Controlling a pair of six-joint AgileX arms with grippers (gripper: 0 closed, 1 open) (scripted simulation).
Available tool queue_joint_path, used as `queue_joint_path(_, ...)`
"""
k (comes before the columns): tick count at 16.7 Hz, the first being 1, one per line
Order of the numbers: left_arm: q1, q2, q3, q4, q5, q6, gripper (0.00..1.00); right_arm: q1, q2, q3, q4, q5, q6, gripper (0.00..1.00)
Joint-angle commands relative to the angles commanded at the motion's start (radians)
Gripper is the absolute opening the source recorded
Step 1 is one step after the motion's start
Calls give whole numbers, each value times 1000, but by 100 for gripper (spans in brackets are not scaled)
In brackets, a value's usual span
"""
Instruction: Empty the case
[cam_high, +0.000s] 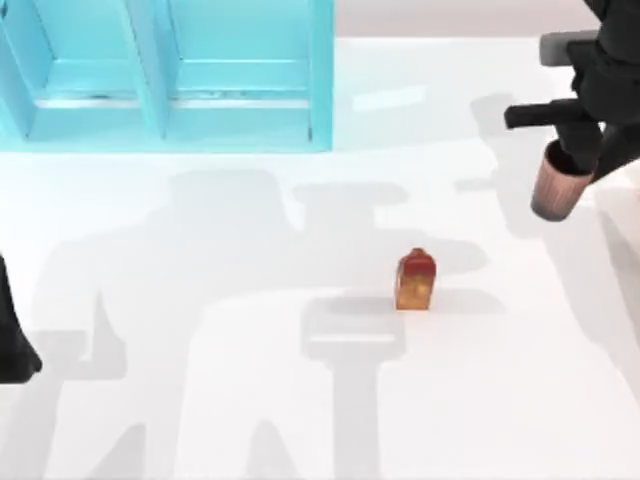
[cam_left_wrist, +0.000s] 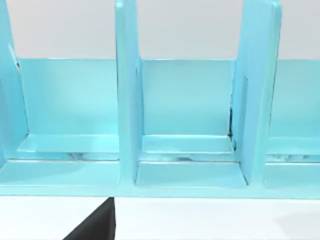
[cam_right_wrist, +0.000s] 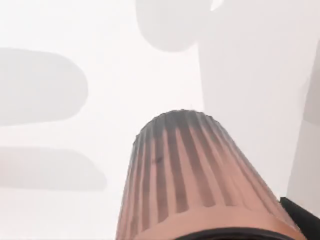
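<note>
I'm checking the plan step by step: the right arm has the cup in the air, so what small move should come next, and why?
Probably lower the cup onto the table at its right side and release. The right pincer holds it aloft, clear of the case, with the carton already set down.

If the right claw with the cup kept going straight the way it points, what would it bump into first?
Probably just the white table. The right claw holds the ribbed copper-pink cup pointing down near the table's right edge, and its wrist view shows bare surface beyond the cup. How high it hangs is unclear.
</note>
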Motion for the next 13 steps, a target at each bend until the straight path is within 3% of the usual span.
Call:
queue_joint_path(6,0,0,0,0,0,0,100,125,13,-74,78,4,173,0)
queue_joint_path(13,0,0,0,0,0,0,100,128,12,-88,87,1,192,0)
